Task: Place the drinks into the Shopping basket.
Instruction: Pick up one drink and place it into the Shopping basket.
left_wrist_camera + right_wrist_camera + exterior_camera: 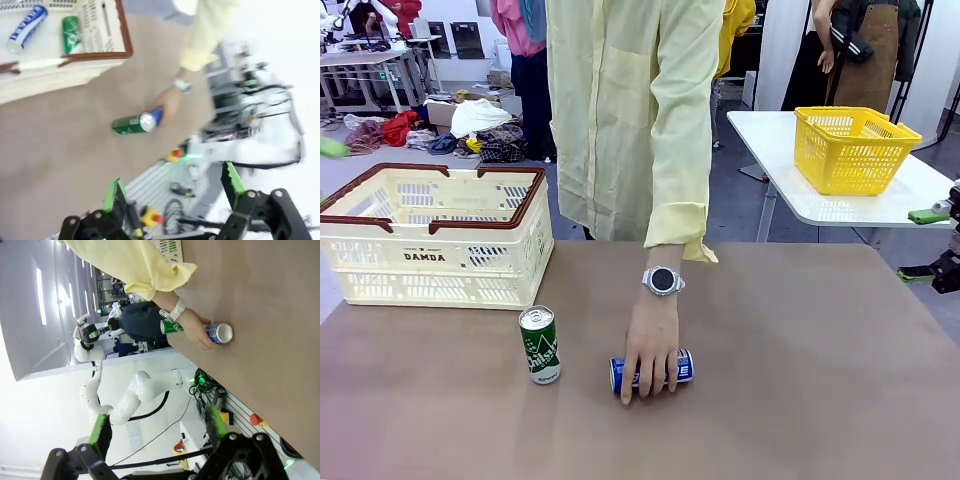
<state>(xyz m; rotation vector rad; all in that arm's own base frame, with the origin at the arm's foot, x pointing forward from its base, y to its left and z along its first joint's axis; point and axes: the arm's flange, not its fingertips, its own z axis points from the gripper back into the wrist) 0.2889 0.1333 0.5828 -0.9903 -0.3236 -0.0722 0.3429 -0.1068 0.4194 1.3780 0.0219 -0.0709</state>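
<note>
Counting two cans (pixel 27 27) inside the Shopping basket (pixel 425 257), green can (pixel 539 345) and blue can (pixel 682 366) under a hand (pixel 650 340) beside it are left unplaced, left end effector (pixel 172 177) and right end effector (pixel 157 416) released, empty.

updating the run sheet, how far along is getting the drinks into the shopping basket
Done: the left wrist view seems to show one blue can and one green can inside the Shopping basket. In hand: nothing; left gripper and right gripper are open, empty; the person's hand rests on the table's blue can. Left: that can and the upright green can beside it.
</note>
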